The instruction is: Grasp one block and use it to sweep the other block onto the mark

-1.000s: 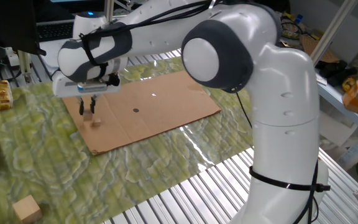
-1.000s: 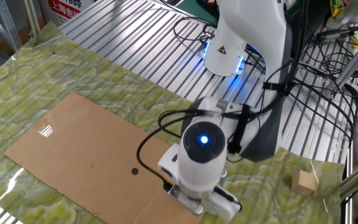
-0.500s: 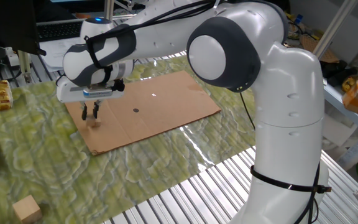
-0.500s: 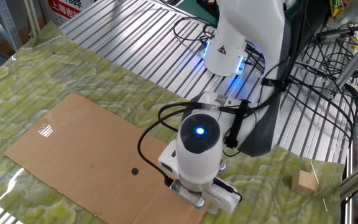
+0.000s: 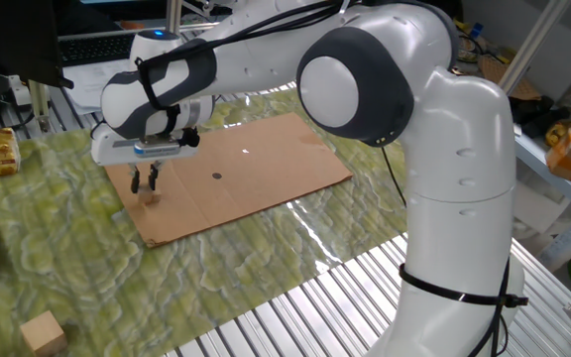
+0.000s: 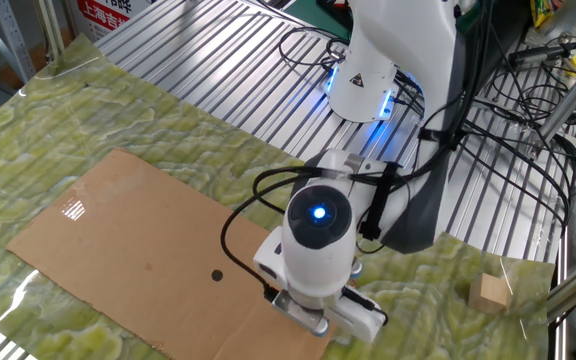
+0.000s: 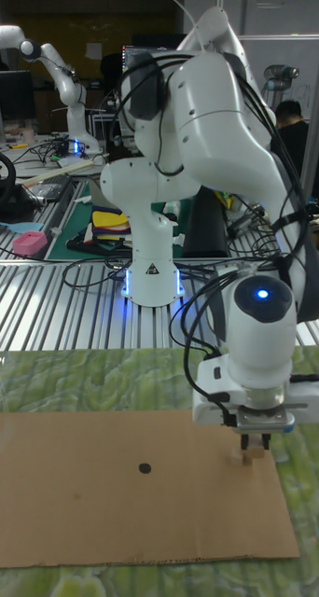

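One fixed view shows our gripper (image 5: pixel 147 184) low over the cardboard sheet (image 5: pixel 266 169), near its corner at about nine o'clock from the mark (image 5: pixel 216 177). A small block (image 5: pixel 150 194) is held between the fingertips, just above the cardboard, with another small block on the cardboard beside it. The fingers look drawn close together around the held block.

In the tall fixed view the same block (image 7: pixel 249 457) peeks out just under the gripper (image 7: pixel 254 450), and the mark (image 7: pixel 145 469) lies well apart at nine o'clock on the cardboard (image 7: pixel 104 522). In the other fixed view the arm's body hides the fingers and this block entirely; only the mark (image 6: pixel 217 275) shows on the sheet.

A third block (image 5: pixel 42 331) rests off the cardboard on the green mat (image 5: pixel 87 278), far from the mark; the other fixed view shows it (image 6: pixel 490 292) at the mat's edge beside the metal slats.

We judge the main risks to be these: if the grip is shallow or off-centre, the block could twist or slip out when we lift. The other small block is also a sweep away from the mark, and pushing it across the cardboard could make it tumble or veer off line.
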### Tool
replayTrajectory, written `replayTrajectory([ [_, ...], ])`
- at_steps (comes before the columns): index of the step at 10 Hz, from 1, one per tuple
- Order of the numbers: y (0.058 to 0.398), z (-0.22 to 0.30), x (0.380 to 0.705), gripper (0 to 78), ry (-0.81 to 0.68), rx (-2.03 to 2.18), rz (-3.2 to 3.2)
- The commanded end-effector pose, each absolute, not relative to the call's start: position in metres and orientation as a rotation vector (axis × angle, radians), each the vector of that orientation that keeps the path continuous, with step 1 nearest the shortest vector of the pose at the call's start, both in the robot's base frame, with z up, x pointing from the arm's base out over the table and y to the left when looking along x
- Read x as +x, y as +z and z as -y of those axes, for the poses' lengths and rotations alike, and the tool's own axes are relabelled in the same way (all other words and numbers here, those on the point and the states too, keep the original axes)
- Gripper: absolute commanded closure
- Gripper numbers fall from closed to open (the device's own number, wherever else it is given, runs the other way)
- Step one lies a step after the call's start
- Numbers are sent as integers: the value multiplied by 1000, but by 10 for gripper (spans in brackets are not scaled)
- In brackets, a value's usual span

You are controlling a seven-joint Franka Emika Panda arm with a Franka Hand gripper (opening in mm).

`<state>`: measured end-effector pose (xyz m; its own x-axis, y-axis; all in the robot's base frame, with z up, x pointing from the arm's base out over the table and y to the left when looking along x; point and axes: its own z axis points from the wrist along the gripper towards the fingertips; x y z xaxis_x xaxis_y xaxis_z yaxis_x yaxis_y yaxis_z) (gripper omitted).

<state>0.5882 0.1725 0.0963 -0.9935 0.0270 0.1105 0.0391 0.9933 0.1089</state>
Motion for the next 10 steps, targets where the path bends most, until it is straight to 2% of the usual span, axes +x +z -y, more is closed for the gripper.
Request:
replayTrajectory([
  [1,90,-168,596,764,-168,-29,3035],
  [4,93,-168,597,764,-139,-25,3033],
  [5,97,-168,596,764,-57,-8,3022],
  [7,102,-167,597,764,-45,-10,3018],
  [10,105,-136,601,764,-49,22,3020],
])
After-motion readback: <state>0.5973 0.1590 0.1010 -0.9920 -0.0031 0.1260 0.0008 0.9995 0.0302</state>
